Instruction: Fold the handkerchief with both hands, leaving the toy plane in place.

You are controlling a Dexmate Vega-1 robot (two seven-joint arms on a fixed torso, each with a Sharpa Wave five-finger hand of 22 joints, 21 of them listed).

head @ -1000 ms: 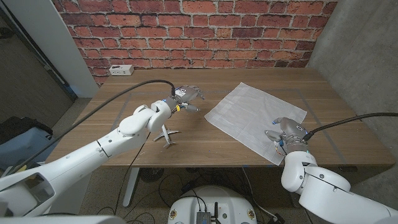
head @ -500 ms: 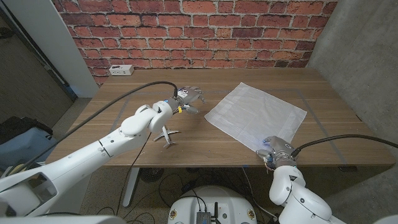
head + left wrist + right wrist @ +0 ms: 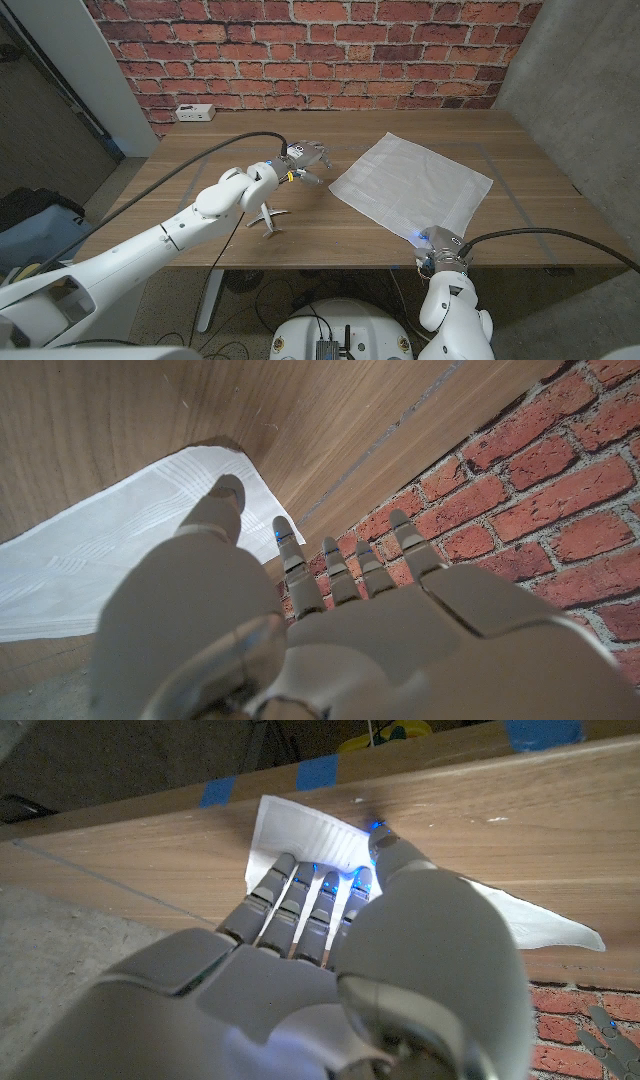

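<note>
A white handkerchief (image 3: 412, 188) lies spread on the right half of the wooden table, one corner pointing at the front edge. The small grey toy plane (image 3: 267, 217) stands left of it, under my left forearm. My left hand (image 3: 304, 158) hovers just left of the cloth's left corner, fingers apart and holding nothing. The left wrist view shows that hand (image 3: 300, 630) with the handkerchief (image 3: 90, 560) beyond its fingers. My right hand (image 3: 439, 244) is at the cloth's near corner by the front edge. In the right wrist view its fingers (image 3: 300, 905) reach straight onto that corner (image 3: 305, 832).
A white socket strip (image 3: 194, 113) lies at the table's back left, before the brick wall. Thin tape lines mark a rectangle on the tabletop. Blue tape pieces (image 3: 322, 768) sit on the table's front edge near my right hand. A black cable runs along each arm.
My right hand has drawn back toward the front edge and a little to the left, now over the cloth's near corner. The left hand has barely moved; plane and cloth lie as before.
</note>
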